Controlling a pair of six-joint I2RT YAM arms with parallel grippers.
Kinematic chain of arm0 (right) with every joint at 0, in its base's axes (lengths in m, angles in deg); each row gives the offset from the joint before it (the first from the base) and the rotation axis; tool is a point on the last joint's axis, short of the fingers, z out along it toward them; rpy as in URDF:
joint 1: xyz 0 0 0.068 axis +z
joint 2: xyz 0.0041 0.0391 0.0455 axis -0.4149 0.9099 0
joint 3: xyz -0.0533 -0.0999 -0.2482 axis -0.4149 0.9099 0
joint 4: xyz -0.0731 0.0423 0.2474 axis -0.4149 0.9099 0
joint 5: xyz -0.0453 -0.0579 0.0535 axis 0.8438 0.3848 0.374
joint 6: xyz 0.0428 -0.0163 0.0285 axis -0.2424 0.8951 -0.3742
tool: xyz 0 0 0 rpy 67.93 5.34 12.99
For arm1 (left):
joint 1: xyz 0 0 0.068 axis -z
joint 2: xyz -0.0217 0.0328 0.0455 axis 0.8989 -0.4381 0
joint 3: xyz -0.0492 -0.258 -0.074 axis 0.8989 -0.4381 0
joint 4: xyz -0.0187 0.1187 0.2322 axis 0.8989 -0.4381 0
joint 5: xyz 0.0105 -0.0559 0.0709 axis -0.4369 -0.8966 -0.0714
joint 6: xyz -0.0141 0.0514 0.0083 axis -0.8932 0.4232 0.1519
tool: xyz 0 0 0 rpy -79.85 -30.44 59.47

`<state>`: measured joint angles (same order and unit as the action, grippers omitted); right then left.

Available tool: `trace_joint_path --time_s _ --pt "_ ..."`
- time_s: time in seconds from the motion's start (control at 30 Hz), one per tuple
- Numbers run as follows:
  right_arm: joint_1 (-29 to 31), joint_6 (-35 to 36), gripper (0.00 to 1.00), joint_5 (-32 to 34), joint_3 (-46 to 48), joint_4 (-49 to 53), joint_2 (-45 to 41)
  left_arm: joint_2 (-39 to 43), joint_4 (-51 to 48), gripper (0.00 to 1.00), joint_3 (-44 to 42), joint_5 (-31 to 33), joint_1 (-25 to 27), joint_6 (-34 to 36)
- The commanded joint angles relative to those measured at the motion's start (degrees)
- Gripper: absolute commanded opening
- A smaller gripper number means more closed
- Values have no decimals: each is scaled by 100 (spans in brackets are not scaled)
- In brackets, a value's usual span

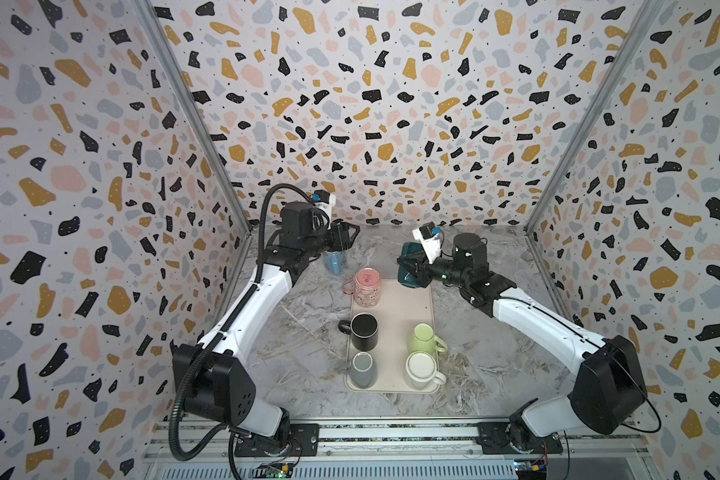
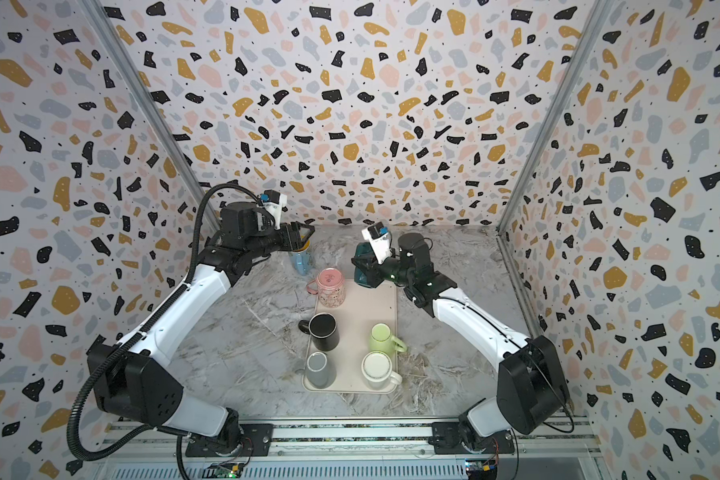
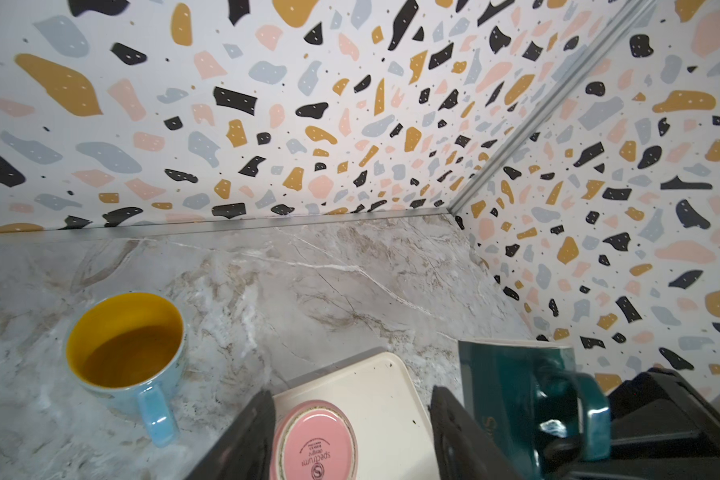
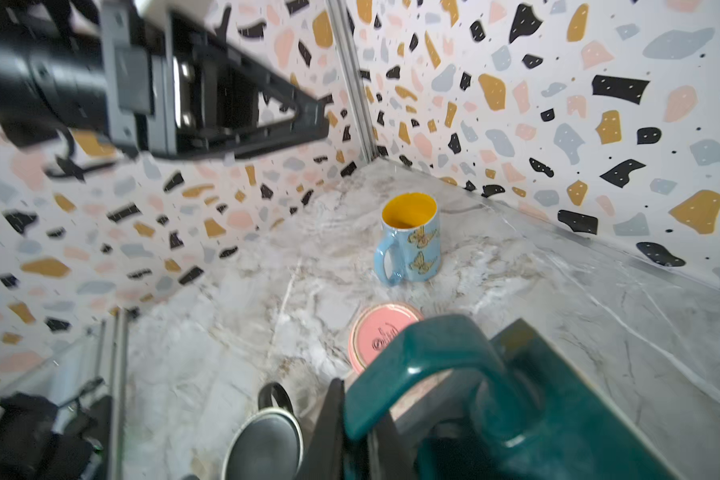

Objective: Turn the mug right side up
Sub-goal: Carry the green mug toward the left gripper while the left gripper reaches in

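The dark teal ceramic mug [image 1: 407, 266] hangs above the grey marbled table [image 1: 308, 316], its handle [image 4: 412, 365] pinched in our right gripper [image 1: 417, 272]. Our left gripper [image 1: 352, 237] stands spread, empty.

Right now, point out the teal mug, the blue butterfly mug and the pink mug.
teal mug [image 4: 412, 353]: right wrist view, on its handle.
blue butterfly mug [image 4: 420, 253]: right wrist view, on its side wall.
pink mug [image 1: 368, 277]: a top view, on its upturned base.
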<state>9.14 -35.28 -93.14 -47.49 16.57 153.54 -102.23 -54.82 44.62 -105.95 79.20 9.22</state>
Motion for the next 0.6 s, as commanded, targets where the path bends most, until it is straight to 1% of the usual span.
trace_joint_path --time_s 0.0,0.1,0.17,0.37,0.57 --pt "404 1666 0 857 -149 -81 -408 87 -285 60 301 -684 163 407" --pt "668 2262 0 1315 -166 36 -389 79 -486 60 321 -1132 289 628" --pt "785 2486 0 1565 -138 16 -392 58 -673 61 349 -1359 390 794" --pt "845 2637 0 1588 -99 -126 -438 -96 -1407 62 497 -1512 594 1243" --pt "888 2745 0 1631 -156 -102 -354 -97 -1504 62 421 -1626 716 1361"
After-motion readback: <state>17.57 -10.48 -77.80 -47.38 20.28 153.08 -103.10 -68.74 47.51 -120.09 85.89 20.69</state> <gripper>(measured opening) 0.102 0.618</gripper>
